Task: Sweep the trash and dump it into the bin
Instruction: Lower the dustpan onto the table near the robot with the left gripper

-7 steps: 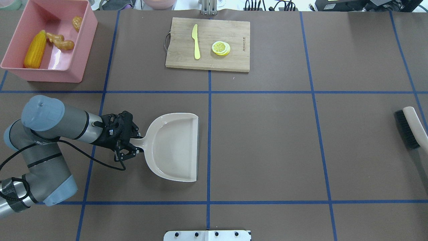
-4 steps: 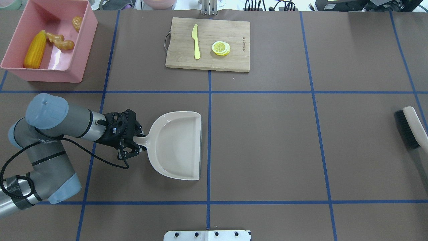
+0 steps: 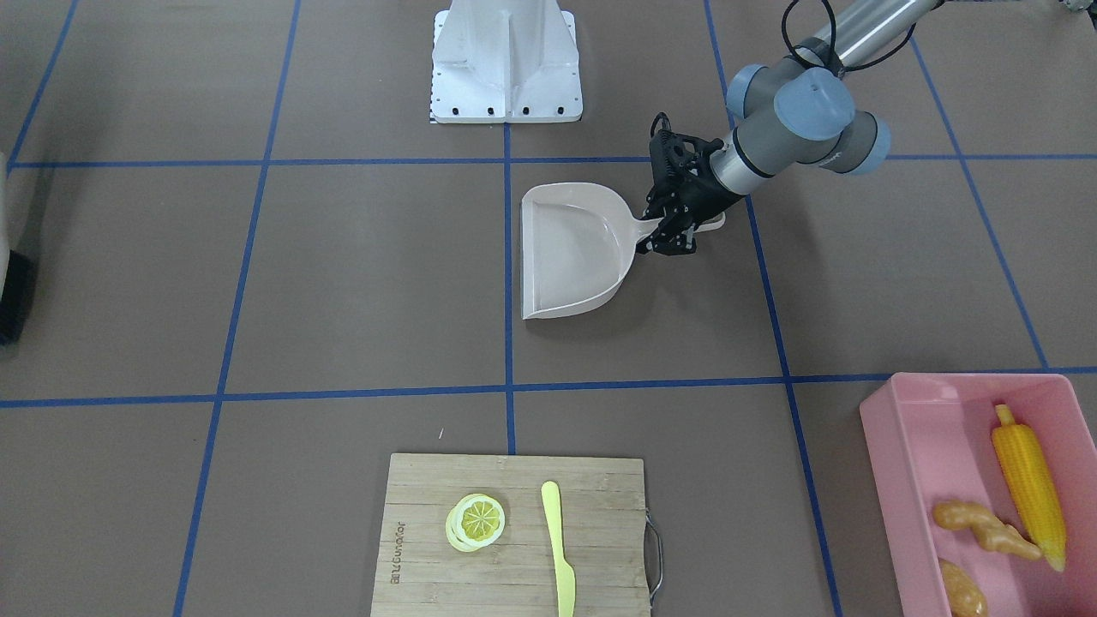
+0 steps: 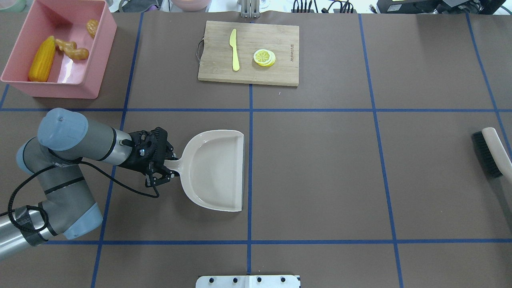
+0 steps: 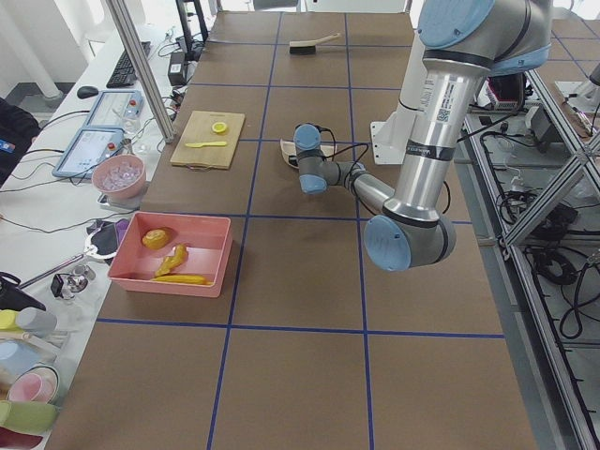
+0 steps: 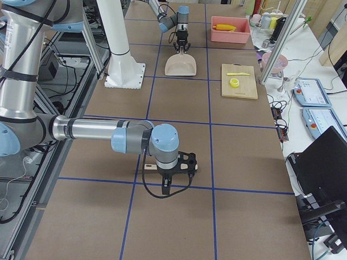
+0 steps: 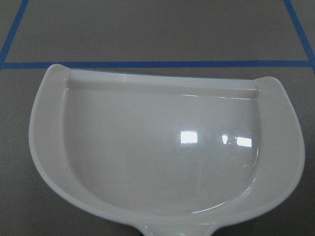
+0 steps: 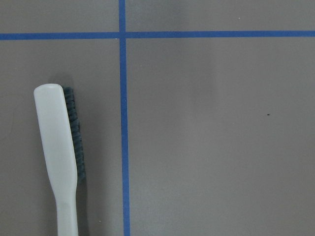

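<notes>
The corn cob (image 4: 42,59), ginger root (image 4: 73,50) and potato (image 4: 93,27) lie inside the pink bin (image 4: 52,90) at the far left corner. They also show in the front view: corn (image 3: 1028,484), ginger (image 3: 986,527), potato (image 3: 960,591), bin (image 3: 883,446). My left gripper (image 4: 162,171) is shut on the handle of the beige dustpan (image 4: 216,172), low over the table's left middle. The pan is empty in the left wrist view (image 7: 162,147). My right gripper (image 6: 169,173) shows only in the exterior right view; I cannot tell if it is open or shut.
A brush (image 4: 490,154) lies at the right edge, also under the right wrist camera (image 8: 59,162). A wooden cutting board (image 4: 248,76) with a yellow knife (image 4: 234,50) and lemon slices (image 4: 264,57) sits at the far middle. The robot base plate (image 4: 248,281) is at the near edge.
My left arm has carried the dustpan a little to the right and toward the far side. The trash in the bin and the brush have not moved.
</notes>
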Action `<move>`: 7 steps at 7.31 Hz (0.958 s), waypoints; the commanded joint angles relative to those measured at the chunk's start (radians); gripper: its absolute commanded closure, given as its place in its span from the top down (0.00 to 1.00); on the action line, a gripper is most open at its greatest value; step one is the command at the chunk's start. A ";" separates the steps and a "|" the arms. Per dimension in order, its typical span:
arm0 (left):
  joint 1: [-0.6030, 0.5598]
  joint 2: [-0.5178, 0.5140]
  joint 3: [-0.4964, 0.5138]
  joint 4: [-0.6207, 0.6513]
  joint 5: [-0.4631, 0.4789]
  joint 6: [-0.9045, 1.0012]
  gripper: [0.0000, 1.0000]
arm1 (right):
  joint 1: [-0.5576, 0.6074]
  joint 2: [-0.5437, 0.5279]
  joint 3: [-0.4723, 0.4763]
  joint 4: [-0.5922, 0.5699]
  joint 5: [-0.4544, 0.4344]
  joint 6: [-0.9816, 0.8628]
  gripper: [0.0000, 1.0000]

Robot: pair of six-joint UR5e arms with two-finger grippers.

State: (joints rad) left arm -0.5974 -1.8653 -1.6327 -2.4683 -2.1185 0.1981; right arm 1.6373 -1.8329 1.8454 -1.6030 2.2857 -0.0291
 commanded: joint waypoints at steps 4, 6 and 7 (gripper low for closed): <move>-0.005 -0.015 0.025 0.002 0.000 -0.008 0.55 | -0.001 0.000 -0.002 0.000 0.000 0.000 1.00; -0.012 -0.014 0.022 0.002 0.000 -0.011 0.98 | -0.001 0.001 -0.002 0.000 0.000 0.000 1.00; -0.019 -0.015 0.016 0.002 0.000 -0.012 0.98 | 0.001 0.000 -0.002 0.000 0.000 0.000 1.00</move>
State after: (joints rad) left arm -0.6086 -1.8802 -1.6112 -2.4667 -2.1184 0.1877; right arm 1.6371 -1.8325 1.8443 -1.6030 2.2856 -0.0291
